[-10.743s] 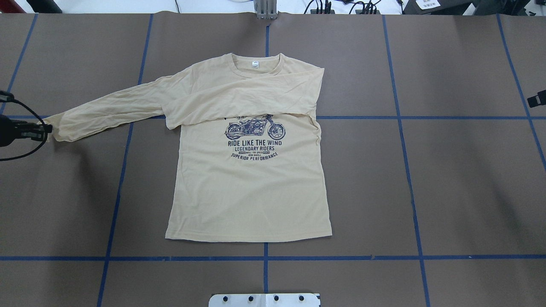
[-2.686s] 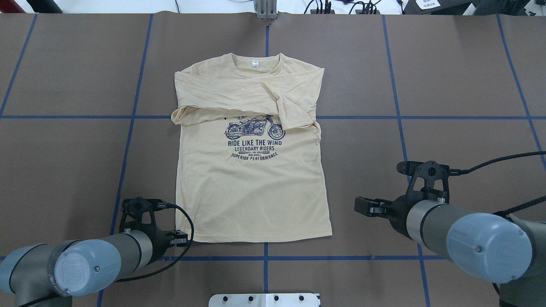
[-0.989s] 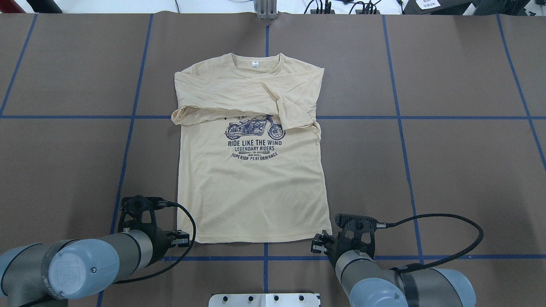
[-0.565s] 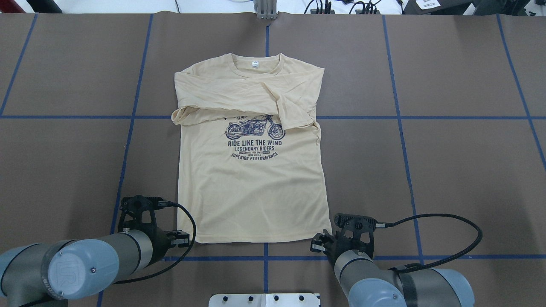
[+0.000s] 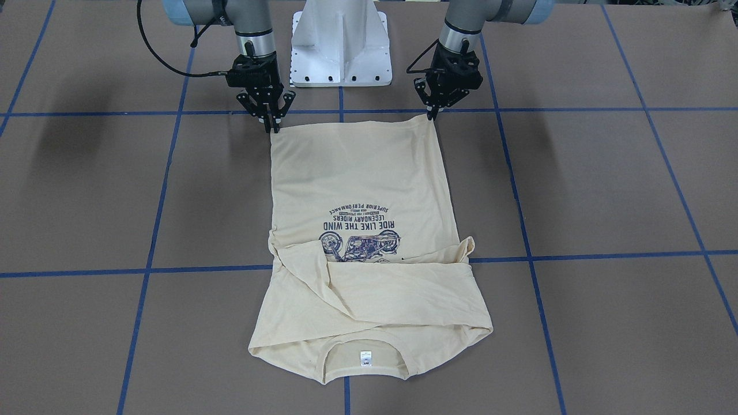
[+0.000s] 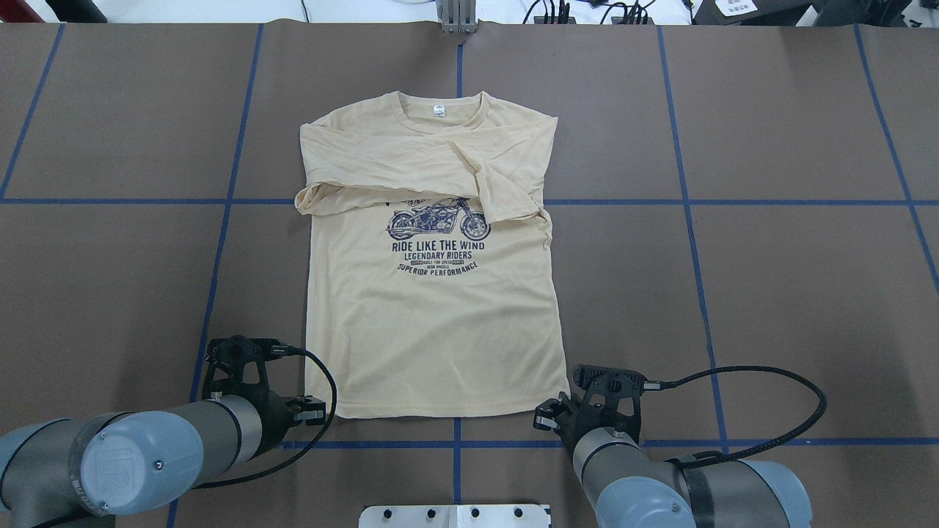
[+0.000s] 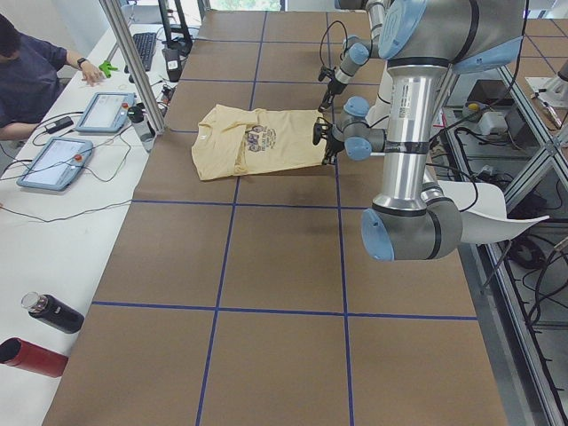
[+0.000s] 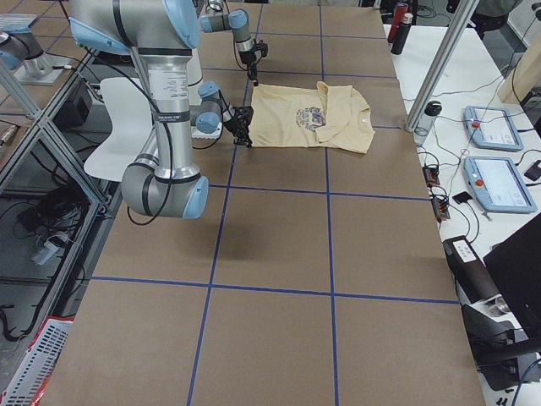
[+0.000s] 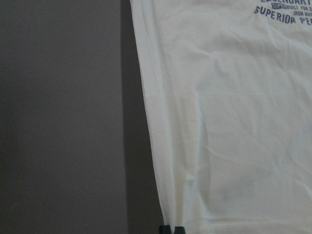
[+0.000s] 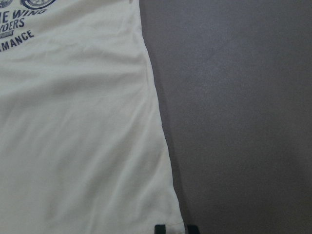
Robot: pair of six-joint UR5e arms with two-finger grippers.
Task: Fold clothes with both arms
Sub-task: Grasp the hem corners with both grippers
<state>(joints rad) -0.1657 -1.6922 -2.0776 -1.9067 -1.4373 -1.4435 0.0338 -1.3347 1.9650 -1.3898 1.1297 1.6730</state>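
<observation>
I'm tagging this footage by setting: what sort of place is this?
Probably a robotics lab: the left arm and right arm reach a T-shirt on a table marked with a blue tape grid, and a person is at a side bench with touchscreen pendants.

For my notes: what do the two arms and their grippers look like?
The left arm and right arm are silver-grey tubes with rounded light blue joint caps; the left cap bears an embossed UR logo. The left gripper and right gripper are black, two-fingered, with slim tapering jaws. A black cable loops from each wrist.
</observation>
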